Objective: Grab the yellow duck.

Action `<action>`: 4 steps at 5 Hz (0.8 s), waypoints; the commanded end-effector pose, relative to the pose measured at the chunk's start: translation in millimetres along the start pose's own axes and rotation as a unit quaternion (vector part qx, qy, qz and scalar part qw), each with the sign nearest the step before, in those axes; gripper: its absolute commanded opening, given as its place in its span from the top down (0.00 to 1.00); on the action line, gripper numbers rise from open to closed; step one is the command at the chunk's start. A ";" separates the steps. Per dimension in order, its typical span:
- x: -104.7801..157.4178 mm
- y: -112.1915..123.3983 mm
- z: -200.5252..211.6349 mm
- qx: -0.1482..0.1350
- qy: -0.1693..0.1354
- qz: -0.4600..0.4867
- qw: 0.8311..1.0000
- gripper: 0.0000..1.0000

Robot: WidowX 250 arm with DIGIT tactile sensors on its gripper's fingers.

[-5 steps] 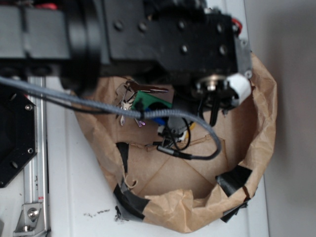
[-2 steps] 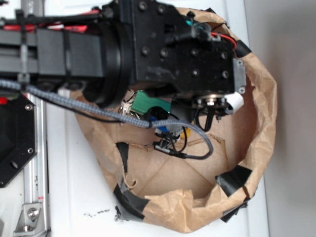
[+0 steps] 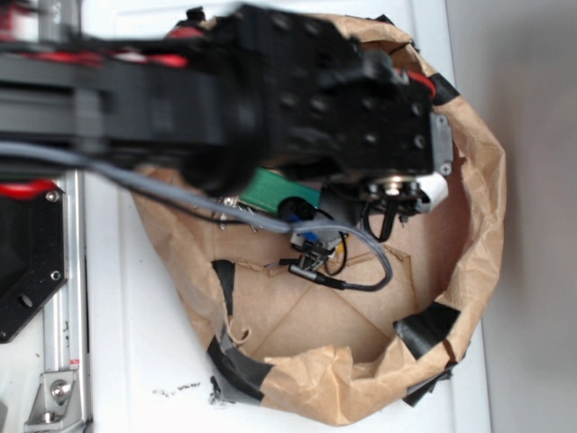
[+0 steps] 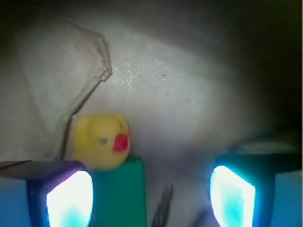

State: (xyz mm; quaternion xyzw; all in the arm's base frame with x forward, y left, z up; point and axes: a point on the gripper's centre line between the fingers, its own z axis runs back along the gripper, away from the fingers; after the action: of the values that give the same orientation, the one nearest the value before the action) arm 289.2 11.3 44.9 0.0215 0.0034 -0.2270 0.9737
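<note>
A white table point(image 3: 135, 361) carries a crumpled brown paper bag point(image 3: 482, 225) patched with black tape point(image 3: 431, 327).

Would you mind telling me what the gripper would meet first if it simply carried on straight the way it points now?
Probably bare brown paper. The gripper has open jaws, with the yellow duck and green block off-centre by one jaw; depth is unclear.

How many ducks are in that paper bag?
1. The duck shows in the wrist view, on the bag floor at the far end of the green block, near the left finger. The arm hides much of the bag, so more could be hidden.
</note>
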 end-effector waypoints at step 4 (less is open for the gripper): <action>15.5 -12.6 30.6 -0.011 -0.067 -0.039 0.997 0.00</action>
State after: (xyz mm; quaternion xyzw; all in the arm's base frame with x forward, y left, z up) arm 294.3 3.5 56.2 -0.0101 -0.0271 -0.2510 0.9676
